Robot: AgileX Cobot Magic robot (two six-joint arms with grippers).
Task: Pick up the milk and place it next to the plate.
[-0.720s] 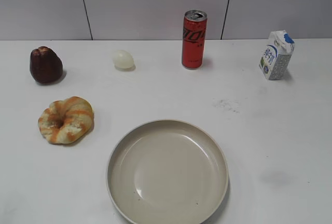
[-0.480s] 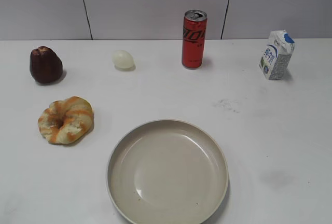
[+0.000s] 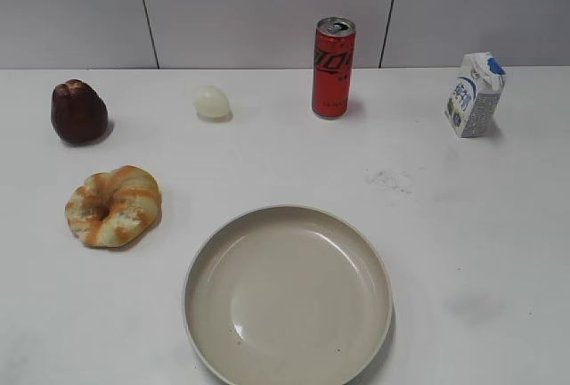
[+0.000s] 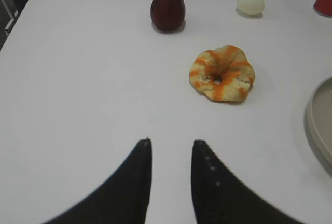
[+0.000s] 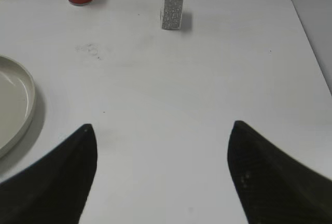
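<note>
White table (image 3: 267, 153), backed by a grey panelled wall (image 3: 267, 11), carries from left to right a dark red fruit (image 3: 78, 111), a glazed bread ring (image 3: 113, 206), a pale egg (image 3: 212, 102), the plate (image 3: 288, 296) at front centre, a red can (image 3: 333, 68) and the milk (image 3: 474, 94) upright at far right, well apart from the plate. A faint grey smudge (image 3: 389, 179) marks the surface between can and milk. Left gripper (image 4: 171, 149) hovers with jaws narrowly parted and empty; right gripper (image 5: 162, 130) hovers with jaws spread wide, holding nothing.

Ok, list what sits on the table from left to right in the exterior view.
Dark red fruit → orange-streaked bread ring → pale egg → plate → red can → milk.
</note>
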